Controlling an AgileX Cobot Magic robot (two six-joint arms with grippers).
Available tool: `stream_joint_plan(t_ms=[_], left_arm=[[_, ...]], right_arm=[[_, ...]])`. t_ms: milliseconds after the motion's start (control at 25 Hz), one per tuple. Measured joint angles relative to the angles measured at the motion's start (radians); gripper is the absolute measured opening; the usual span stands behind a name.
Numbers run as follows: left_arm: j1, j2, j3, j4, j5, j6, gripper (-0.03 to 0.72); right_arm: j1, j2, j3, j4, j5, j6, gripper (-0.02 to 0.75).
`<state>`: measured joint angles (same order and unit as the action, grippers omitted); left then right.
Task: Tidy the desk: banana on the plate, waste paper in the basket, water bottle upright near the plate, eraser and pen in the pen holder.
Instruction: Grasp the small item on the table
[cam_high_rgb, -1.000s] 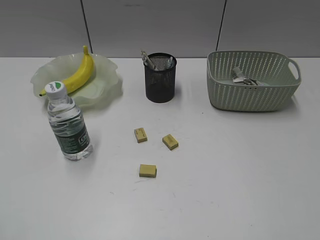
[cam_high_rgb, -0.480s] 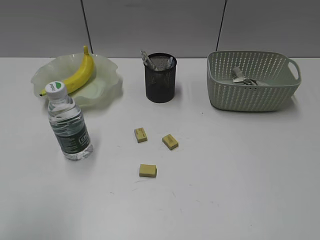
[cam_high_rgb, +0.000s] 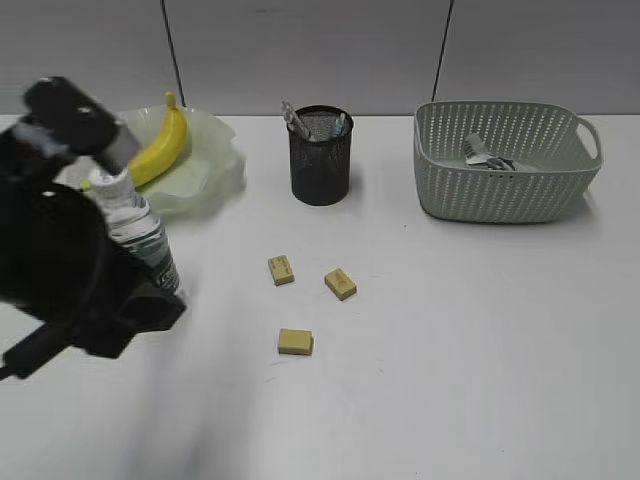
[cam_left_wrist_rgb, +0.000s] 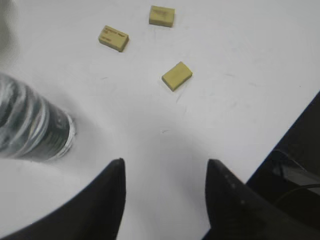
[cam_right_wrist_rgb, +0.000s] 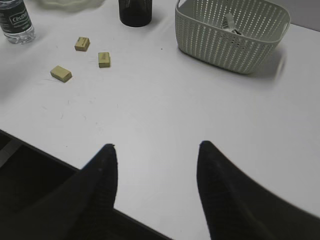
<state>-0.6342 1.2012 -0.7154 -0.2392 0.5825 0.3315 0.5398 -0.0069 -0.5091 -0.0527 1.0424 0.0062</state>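
Left arm blurs in at the table's left, blocking most of the water bottle, which stands upright just by the plate w/ the banana on it; left claw fingers apart over bare table, nothing between, bottle just to its side. 3 yellow erasers loose mid-table, apart from each other, in front of the pen holder w/ pens sticking out. Waste paper sits in the basket far right; right claw also apart and empty, hanging over the near table edge, well clear of everything.
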Motion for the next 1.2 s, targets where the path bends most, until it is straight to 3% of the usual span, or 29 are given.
stream_joint_plan(t_ms=[480,680,960,1200], left_arm=[[-0.057,0.472,-0.392,0.002,0.072,0.023,0.457],[-0.08,0.592,-0.548,0.078,0.192,0.167,0.462],[-0.141,0.724,-0.601,0.227,0.271,0.258,0.462],[-0.185,0.801,-0.627,0.26,0.259,0.3,0.463]], right_arm=[[0.0,0.0,0.0,0.0,0.0,0.0,0.413],[0.0,0.0,0.0,0.0,0.0,-0.006,0.413],[0.0,0.0,0.0,0.0,0.0,-0.006,0.413],[0.0,0.0,0.0,0.0,-0.001,-0.006,0.413]])
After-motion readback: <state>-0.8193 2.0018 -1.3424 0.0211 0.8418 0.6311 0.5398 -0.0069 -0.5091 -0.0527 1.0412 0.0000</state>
